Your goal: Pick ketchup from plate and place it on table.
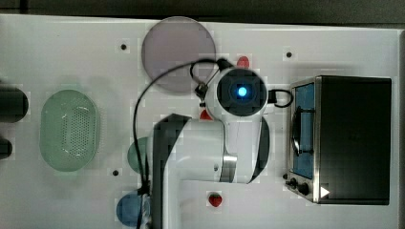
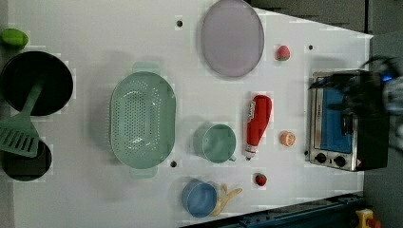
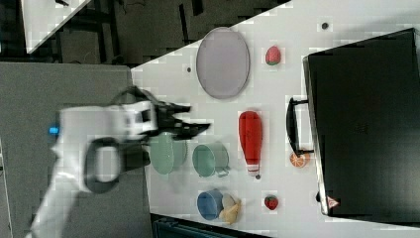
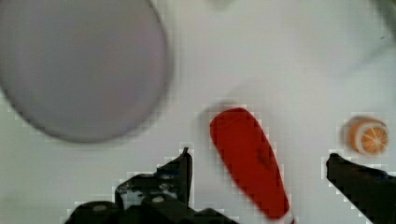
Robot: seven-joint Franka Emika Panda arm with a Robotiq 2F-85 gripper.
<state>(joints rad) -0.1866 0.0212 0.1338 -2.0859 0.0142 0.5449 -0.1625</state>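
While your arm hangs above the white table (image 2: 95,28), the ketchup (image 2: 257,123) lies flat on the tabletop, off the plate (image 2: 232,37). In the left view, you find the red bottle just below the lilac-grey plate, with a clear strip of table between them, its white label facing the left view's left and its cap pointing toward the left view's bottom. A green cup (image 2: 215,143) sits near it on the left view's left, and an orange slice (image 2: 287,138) near it on the left view's right, beside the toaster oven (image 2: 344,128). From the wrist view, your gripper (image 4: 257,163) is spread wide, holding nothing; one dark finger (image 4: 180,170) sits on one side of the bottle and the other on the far side, near the orange slice. A strawberry (image 2: 283,52) rests just beside the plate.
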